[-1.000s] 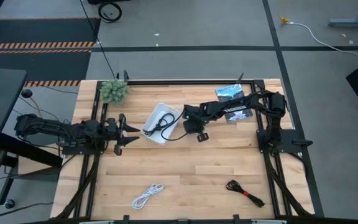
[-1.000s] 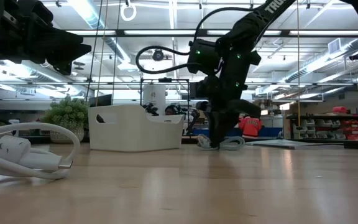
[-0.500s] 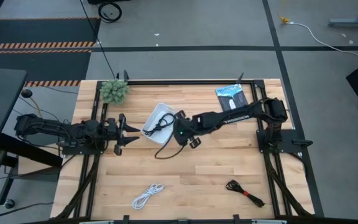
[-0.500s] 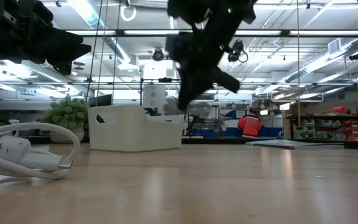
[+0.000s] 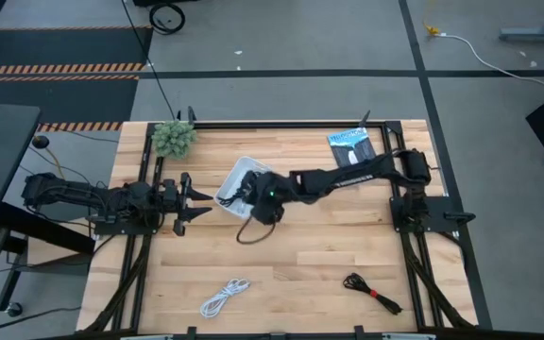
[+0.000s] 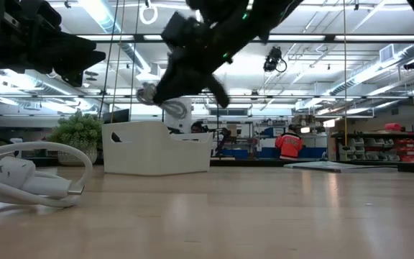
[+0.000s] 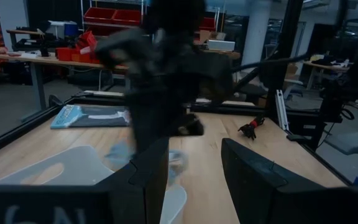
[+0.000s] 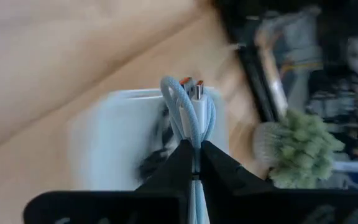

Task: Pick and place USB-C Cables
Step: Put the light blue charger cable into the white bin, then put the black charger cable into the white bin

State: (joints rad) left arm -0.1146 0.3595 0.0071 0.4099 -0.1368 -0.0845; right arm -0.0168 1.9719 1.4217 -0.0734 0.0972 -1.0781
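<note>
Right gripper (image 8: 192,163) above white rounded plastic tray (image 5: 233,178), pinched shut on a pale looped cable (image 8: 190,107).
Loose black cable (image 5: 249,229) inside tray; left gripper (image 5: 189,197) near tray, fingers apart, empty.

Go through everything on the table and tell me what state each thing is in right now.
Right gripper: shut on a light cable, above the white tray.
Left gripper: open, waiting beside the tray.
Loose black cable: inside the tray.
White cable: on table.
Red-banded black cable: on table.

Wood table (image 5: 310,255): tray (image 5: 235,176), plant (image 5: 173,138), packet (image 5: 352,144), white cable (image 5: 224,297), black cable (image 5: 371,291).
</note>
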